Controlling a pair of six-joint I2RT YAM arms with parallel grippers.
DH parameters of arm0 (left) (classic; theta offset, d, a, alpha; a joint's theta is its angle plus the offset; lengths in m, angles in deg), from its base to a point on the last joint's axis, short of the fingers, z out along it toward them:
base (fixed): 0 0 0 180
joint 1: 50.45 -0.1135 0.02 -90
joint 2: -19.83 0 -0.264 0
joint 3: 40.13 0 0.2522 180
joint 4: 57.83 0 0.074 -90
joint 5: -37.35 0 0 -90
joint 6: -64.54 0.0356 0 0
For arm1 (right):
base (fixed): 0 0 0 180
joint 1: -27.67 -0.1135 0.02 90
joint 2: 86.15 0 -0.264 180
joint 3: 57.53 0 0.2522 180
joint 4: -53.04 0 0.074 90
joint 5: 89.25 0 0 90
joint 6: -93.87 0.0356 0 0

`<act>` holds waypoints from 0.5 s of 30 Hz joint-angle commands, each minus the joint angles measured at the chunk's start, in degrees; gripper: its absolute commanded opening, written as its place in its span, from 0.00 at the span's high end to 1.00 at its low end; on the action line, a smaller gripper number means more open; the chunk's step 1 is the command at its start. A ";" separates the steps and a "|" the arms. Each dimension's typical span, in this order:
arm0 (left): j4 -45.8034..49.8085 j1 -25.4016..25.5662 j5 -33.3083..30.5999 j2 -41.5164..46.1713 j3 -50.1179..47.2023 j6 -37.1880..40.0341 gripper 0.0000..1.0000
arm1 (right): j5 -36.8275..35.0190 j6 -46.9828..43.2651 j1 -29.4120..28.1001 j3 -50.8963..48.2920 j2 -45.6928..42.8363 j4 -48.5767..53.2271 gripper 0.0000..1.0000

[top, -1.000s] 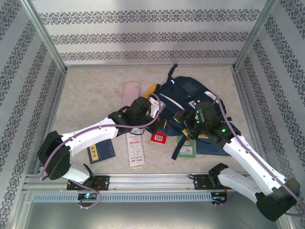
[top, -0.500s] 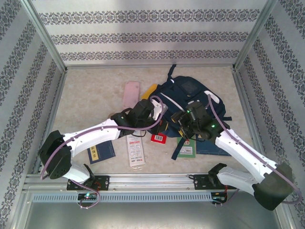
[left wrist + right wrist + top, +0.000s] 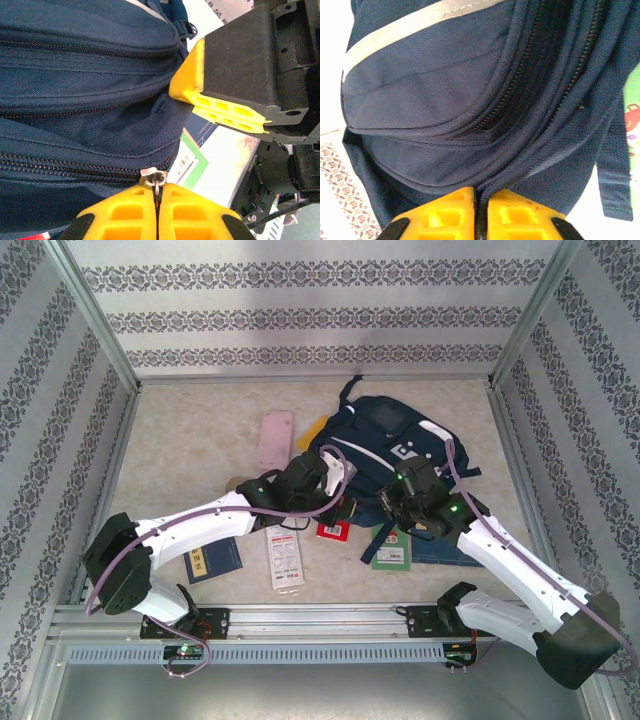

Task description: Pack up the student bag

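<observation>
Tabletop: left claw pinches the student bag at its zipper pull, right claw its fabric.

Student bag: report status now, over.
Left claw shut on zipper pull. Right claw shut on student bag fabric. Green book at bag's near edge, not packed.

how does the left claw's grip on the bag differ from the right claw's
The left claw pinches the metal zip pull; the right claw pinches a fold of the bag fabric. The left claw works the bag's near edge from the left, the right claw from the right. Both are shut on the bag.
</observation>
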 commanded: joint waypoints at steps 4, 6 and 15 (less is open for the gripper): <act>-3.12 3.31 5.45 0.47 2.46 1.45 1.00 | -5.40 -4.55 6.18 0.54 -1.29 2.48 0.98; -2.50 3.51 4.40 -0.61 3.12 1.17 1.00 | -5.05 -6.40 6.94 1.54 -1.57 3.10 0.94; -5.91 3.51 2.96 -4.28 4.51 -1.38 1.00 | 1.99 -2.41 6.14 -1.73 -7.06 4.62 0.40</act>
